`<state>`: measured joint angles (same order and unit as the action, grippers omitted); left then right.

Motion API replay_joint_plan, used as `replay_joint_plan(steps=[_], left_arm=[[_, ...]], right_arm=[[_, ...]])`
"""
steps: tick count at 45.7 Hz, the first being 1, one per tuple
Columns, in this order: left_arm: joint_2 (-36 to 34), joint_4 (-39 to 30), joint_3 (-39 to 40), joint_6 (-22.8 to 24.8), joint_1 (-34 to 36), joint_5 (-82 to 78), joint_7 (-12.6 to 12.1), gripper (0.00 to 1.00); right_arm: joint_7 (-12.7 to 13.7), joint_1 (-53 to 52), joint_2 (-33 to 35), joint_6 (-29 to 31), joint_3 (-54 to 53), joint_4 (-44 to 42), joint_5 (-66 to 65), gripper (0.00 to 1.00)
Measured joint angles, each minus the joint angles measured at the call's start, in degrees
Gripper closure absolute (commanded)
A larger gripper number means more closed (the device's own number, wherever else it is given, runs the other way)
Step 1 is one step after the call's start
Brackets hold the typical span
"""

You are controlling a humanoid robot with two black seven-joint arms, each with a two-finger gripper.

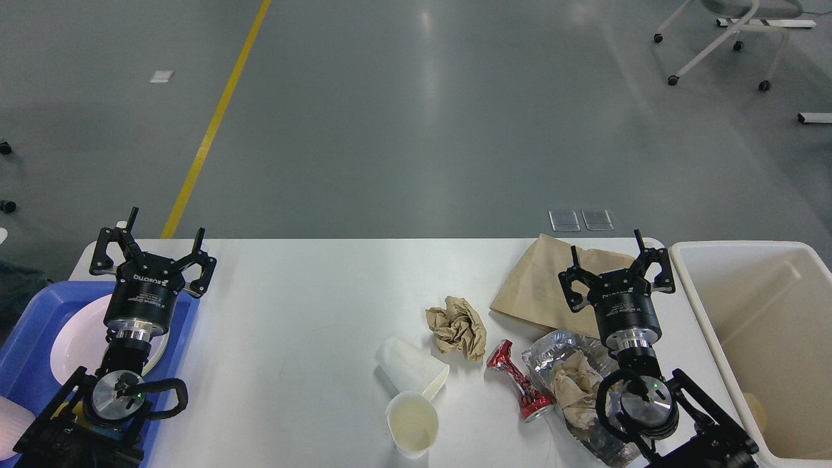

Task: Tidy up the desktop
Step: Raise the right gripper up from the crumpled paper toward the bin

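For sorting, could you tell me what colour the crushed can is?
The can is red and silver, in the head view.

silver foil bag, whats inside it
Crumpled brownish paper shows through the torn-open top of the silver foil bag. The bag's near end is covered by the right arm, so anything deeper inside cannot be seen.

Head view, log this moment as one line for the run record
left hand open, over blue tray | right hand open, over brown paper bag | desktop: trash not yet binned
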<state>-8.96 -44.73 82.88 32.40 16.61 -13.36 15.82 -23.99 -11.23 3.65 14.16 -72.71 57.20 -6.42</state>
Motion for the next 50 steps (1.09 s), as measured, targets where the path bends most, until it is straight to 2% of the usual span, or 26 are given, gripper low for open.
replay_joint_plan(steps=[15, 50], left_arm=[[-0.01, 0.0, 0.0, 0.05, 0.0, 0.0, 0.0, 0.04], [0.0, 0.0, 0.0, 0.12, 0.0, 0.0, -0.02, 0.04]], right_arm=[[1.05, 0.56, 2.52, 0.04, 3.04, -1.26, -0.79, 0.0], [0.25, -0.87, 3.32, -0.02, 1.67, -1.01, -0.74, 0.0]])
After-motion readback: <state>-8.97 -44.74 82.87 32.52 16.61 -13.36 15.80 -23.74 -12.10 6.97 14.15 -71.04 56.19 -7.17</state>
